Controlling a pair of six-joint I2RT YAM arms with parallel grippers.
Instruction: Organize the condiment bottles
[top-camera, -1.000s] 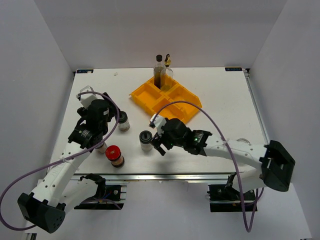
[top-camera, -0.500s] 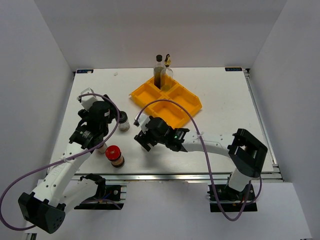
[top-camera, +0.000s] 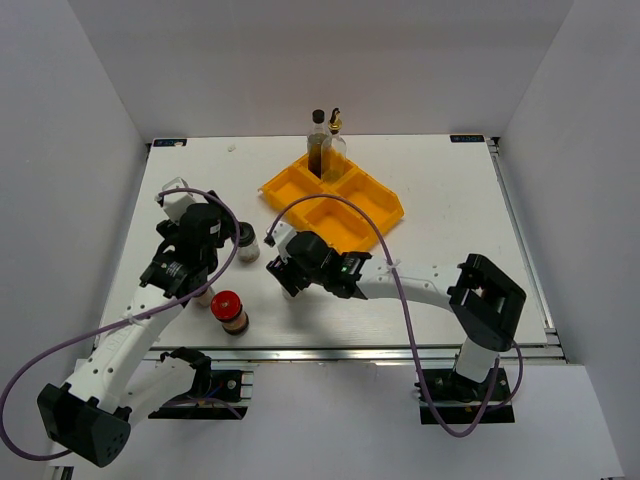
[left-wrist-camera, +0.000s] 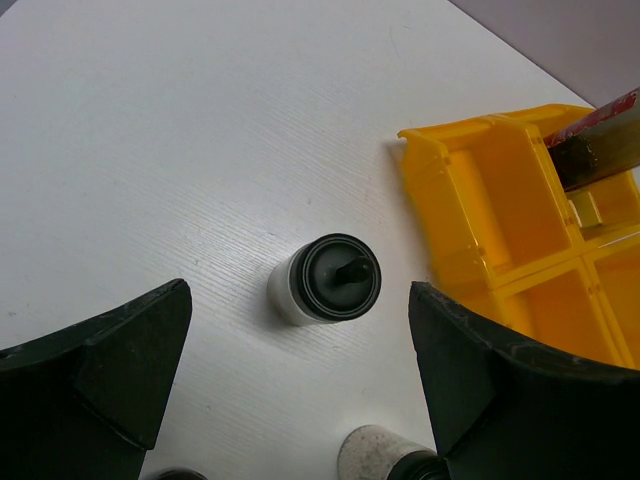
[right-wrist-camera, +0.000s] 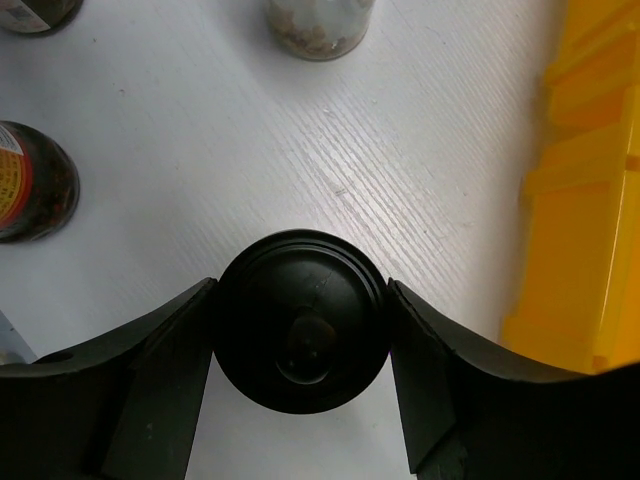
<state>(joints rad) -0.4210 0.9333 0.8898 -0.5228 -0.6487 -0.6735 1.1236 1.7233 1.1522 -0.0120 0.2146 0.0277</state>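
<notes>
My right gripper (top-camera: 285, 270) is shut on a short black-lidded jar (right-wrist-camera: 303, 320), with its fingers pressed on both sides of the lid. My left gripper (top-camera: 205, 265) is open and empty, held above the table. A second black-lidded jar (top-camera: 247, 243) stands just ahead of it between the fingers' lines (left-wrist-camera: 338, 278). A red-lidded jar (top-camera: 229, 312) stands near the front edge. A tall dark-brown bottle (top-camera: 319, 148) and a gold-spouted clear bottle (top-camera: 336, 140) stand in the back of the yellow tray (top-camera: 290, 190). Another jar (top-camera: 206, 297) is mostly hidden under my left arm.
The yellow tray's front compartments (right-wrist-camera: 590, 200) lie just right of my right gripper. A pale speckled jar end (left-wrist-camera: 385, 455) shows at the bottom edge of the left wrist view. I cannot tell which jar it is. Purple cables loop over both arms.
My right gripper moved left from beside the black-lidded jar to over it and shut on its lid. My left arm has hardly moved.
</notes>
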